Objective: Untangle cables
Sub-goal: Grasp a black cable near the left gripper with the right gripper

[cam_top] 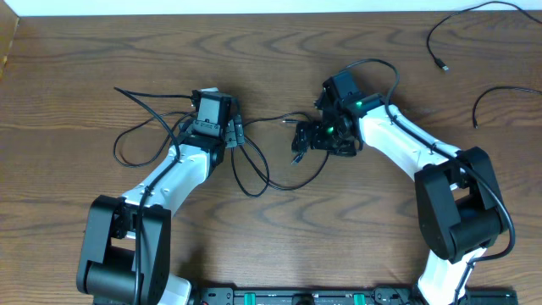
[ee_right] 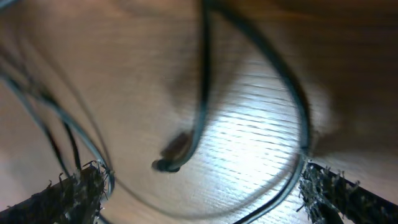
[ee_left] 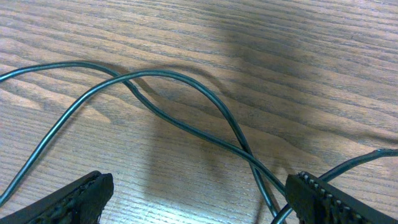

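The black cables (ee_left: 180, 74) begin at the far left of the wooden table (cam_top: 85, 51) as a wide loop lying flat. The loop leads in to the left gripper (ee_left: 199, 193), which sits over the wood with its fingers (ee_left: 81, 196) spread wide and nothing grasped between them. In the left wrist view, two thin strands cross twice on the table ahead of the fingers. They then run side by side toward the right-hand finger, and whether they touch it cannot be told.

In the overhead view, more strands sag from there in a second loop toward the near edge and stretch across to the right gripper (ee_right: 202, 177), near the middle of the table. Its fingers (ee_right: 329, 186) are parted too, released. The right wrist view is blurred. A cable end (ee_right: 169, 167) lies on the wood between the fingers, a dark strand curves round by the right-hand finger, and thinner strands pass close to the left-hand one.

Farther right, well apart from the tangle, a curled cord (cam_top: 430, 36) lies near the far edge and a shorter cord (cam_top: 500, 90) by the right edge.
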Action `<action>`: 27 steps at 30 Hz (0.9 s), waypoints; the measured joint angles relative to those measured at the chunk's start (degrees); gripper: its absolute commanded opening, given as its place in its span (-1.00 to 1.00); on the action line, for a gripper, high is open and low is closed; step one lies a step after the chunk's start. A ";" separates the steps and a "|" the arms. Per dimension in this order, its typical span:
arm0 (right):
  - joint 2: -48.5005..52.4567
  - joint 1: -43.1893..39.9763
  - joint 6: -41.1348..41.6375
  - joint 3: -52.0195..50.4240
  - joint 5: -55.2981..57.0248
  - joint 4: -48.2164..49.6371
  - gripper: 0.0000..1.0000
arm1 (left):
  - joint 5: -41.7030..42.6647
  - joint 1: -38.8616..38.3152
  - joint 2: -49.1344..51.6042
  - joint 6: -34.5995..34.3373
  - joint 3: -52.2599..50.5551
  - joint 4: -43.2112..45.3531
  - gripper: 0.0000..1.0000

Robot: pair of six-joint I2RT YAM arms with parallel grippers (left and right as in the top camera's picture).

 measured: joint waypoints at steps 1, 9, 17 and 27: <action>0.00 0.20 1.75 0.00 0.96 -0.07 0.99 | -0.02 0.00 0.00 0.00 -0.02 0.00 0.87; 0.00 3.91 12.52 0.00 12.61 -1.97 0.98 | -0.02 0.00 0.00 0.00 -0.02 0.00 0.86; 2.01 8.70 16.83 0.15 17.18 -2.36 0.91 | -0.02 0.00 0.00 0.00 -0.02 0.00 0.87; 2.56 9.73 22.49 0.87 18.71 -2.67 0.75 | -0.02 0.00 0.00 0.00 0.00 0.00 0.87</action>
